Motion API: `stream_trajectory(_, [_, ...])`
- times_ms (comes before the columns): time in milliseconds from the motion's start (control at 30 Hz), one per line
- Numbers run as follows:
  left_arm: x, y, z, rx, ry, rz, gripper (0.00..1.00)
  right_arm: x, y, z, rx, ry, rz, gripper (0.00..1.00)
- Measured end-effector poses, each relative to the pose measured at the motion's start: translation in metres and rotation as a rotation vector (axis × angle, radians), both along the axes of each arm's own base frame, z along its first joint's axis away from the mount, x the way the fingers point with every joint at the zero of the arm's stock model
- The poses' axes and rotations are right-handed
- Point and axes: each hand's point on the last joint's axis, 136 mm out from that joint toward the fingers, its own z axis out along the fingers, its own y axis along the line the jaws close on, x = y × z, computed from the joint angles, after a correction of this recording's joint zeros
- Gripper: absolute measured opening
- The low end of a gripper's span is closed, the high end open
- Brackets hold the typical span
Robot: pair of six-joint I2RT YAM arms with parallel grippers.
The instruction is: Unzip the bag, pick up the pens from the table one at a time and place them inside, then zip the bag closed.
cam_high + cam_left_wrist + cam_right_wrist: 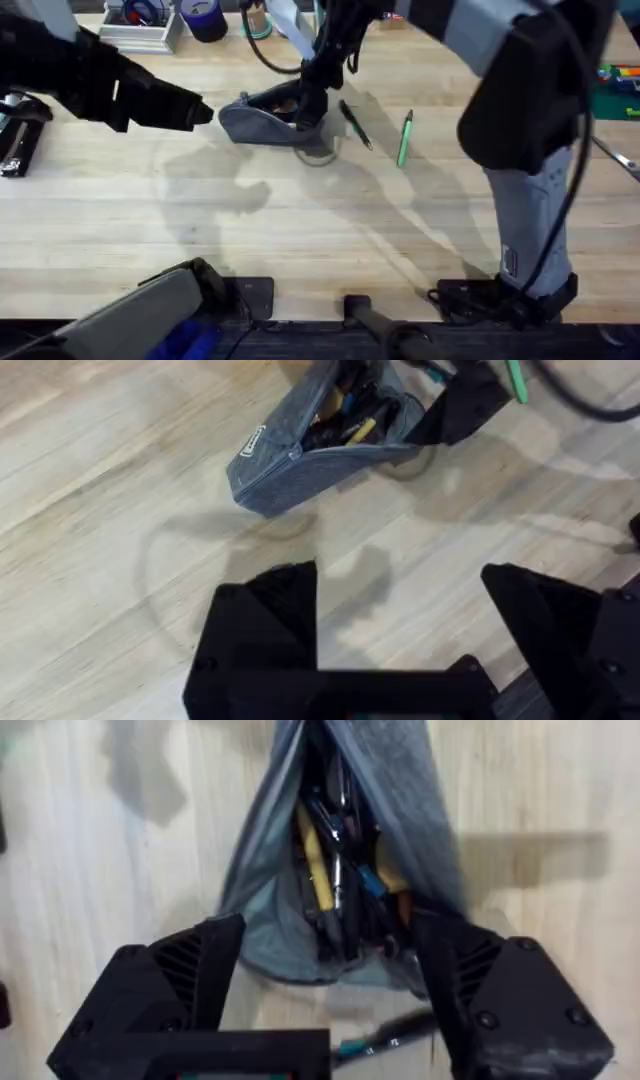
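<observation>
The blue-grey bag [255, 122] lies on the table [300, 230] with its zipper open. In the left wrist view the bag [290, 465] shows several pens inside, and so does the bag [400, 780] in the right wrist view. My right gripper [310, 112] is open and straddles the bag's right end, one finger [200, 970] on each side. My left gripper [200, 112] hovers just left of the bag, open and holding nothing [400, 620]. To the right of the bag lie the black pen [355, 126] and, farther right, the green pen [404, 138].
A white tray [140, 35] and a dark-blue cup [205, 18] stand at the back left. A black device [20, 140] lies at the left edge, a green mat [615, 90] at the right edge. A dark cable [262, 50] loops behind the bag.
</observation>
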Motion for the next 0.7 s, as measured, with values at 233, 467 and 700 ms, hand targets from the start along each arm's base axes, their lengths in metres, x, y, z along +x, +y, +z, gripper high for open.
stream_trajectory(233, [0.0, 0.0, 0.0, 0.0, 0.0, 0.0, 0.995, -0.004, -0.016, 0.086, 0.078, -0.111, -0.064, 0.996])
stream_trajectory(467, [0.0, 0.0, 0.0, 0.0, 0.0, 0.0, 0.995, -0.011, -0.036, 0.119, 0.09, -0.127, -0.108, 0.996])
stream_trajectory(700, [0.0, 0.0, 0.0, 0.0, 0.0, 0.0, 0.995, -0.023, -0.044, 0.145, 0.108, -0.158, -0.116, 0.996])
